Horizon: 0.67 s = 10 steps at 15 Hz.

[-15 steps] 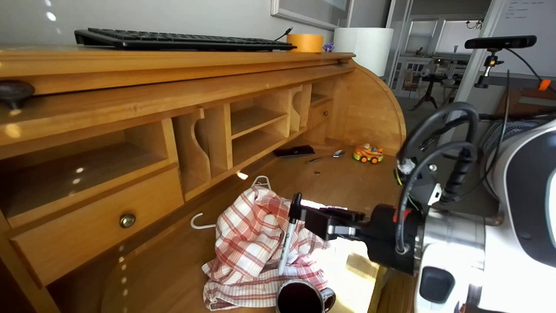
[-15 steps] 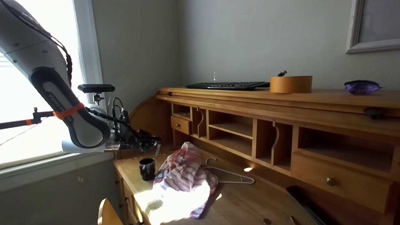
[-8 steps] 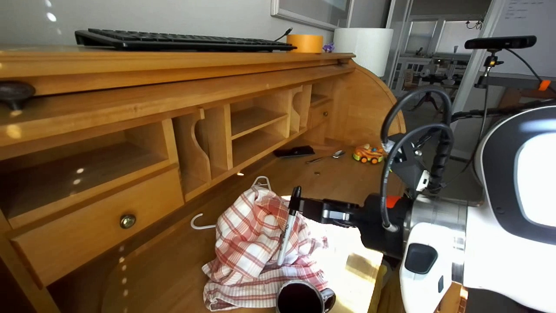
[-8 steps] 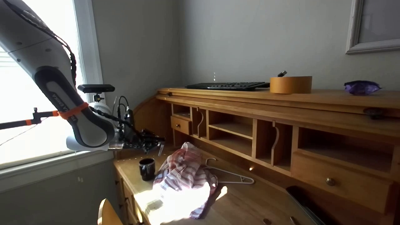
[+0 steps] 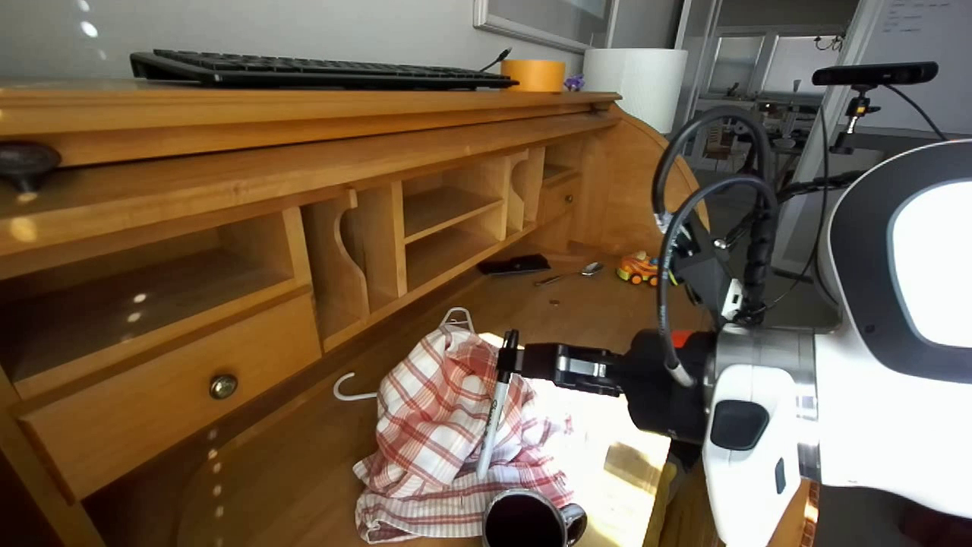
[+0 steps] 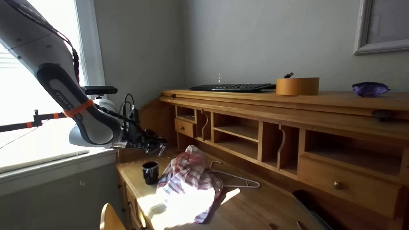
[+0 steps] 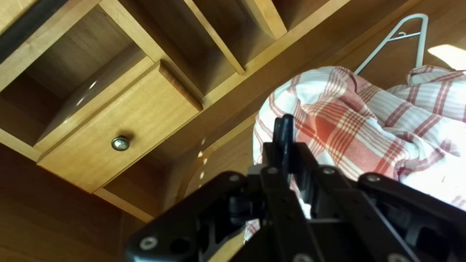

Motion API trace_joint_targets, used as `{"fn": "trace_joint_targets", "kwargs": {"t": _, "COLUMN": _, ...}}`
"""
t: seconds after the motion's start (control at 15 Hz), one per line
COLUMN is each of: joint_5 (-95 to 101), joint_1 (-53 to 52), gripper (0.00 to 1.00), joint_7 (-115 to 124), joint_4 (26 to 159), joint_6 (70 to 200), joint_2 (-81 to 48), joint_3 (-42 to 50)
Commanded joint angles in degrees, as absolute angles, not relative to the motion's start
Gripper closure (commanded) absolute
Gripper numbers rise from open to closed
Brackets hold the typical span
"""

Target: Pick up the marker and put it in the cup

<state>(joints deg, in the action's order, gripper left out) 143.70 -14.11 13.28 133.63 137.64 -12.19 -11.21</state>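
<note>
The marker, a slim pen with a grey-white barrel (image 5: pixel 493 425) and a black cap, hangs tilted in an exterior view, cap up. My gripper (image 5: pixel 518 360) is shut on its capped end. In the wrist view the dark cap (image 7: pixel 287 140) stands up between the fingertips. The black cup (image 5: pixel 524 523) stands upright on the desk. It also shows in an exterior view (image 6: pixel 150 174), where the marker (image 6: pixel 162 150) is higher and a little to its right. The gripper (image 6: pixel 161 143) is above desk level there. The cup does not show in the wrist view.
A crumpled red-and-white checked cloth (image 5: pixel 448 410) lies beside the cup, with a white hanger (image 6: pixel 238 179) under it. Desk cubbies and a drawer (image 7: pixel 120 134) rise behind. A phone (image 5: pixel 516 264), a spoon (image 5: pixel 591 269) and a toy car (image 5: pixel 636 269) lie farther off.
The gripper and marker have shifted slightly left in an exterior view, and the marker leans a little more. The arm's links have swung with them. The cup and cloth have not moved.
</note>
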Motion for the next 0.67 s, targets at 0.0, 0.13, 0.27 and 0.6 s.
{"fn": "trace_joint_targets", "kwargs": {"t": 0.0, "joint_5": 143.5, "joint_1": -12.0, "gripper": 0.96, "joint_7": 12.4, "joint_4": 133.4, "joint_6": 144.1, "joint_2": -10.7, "joint_3": -12.8}}
{"fn": "trace_joint_targets", "kwargs": {"t": 0.13, "joint_5": 143.5, "joint_1": -12.1, "gripper": 0.96, "joint_7": 11.1, "joint_4": 133.3, "joint_6": 145.6, "joint_2": -10.6, "joint_3": -13.1}}
{"fn": "trace_joint_targets", "kwargs": {"t": 0.27, "joint_5": 143.5, "joint_1": -12.1, "gripper": 0.96, "joint_7": 9.9, "joint_4": 133.3, "joint_6": 147.0, "joint_2": -10.6, "joint_3": -13.2}}
{"fn": "trace_joint_targets", "kwargs": {"t": 0.6, "joint_5": 143.5, "joint_1": -12.4, "gripper": 0.96, "joint_7": 6.0, "joint_4": 133.3, "joint_6": 148.3, "joint_2": -10.6, "joint_3": -13.5}}
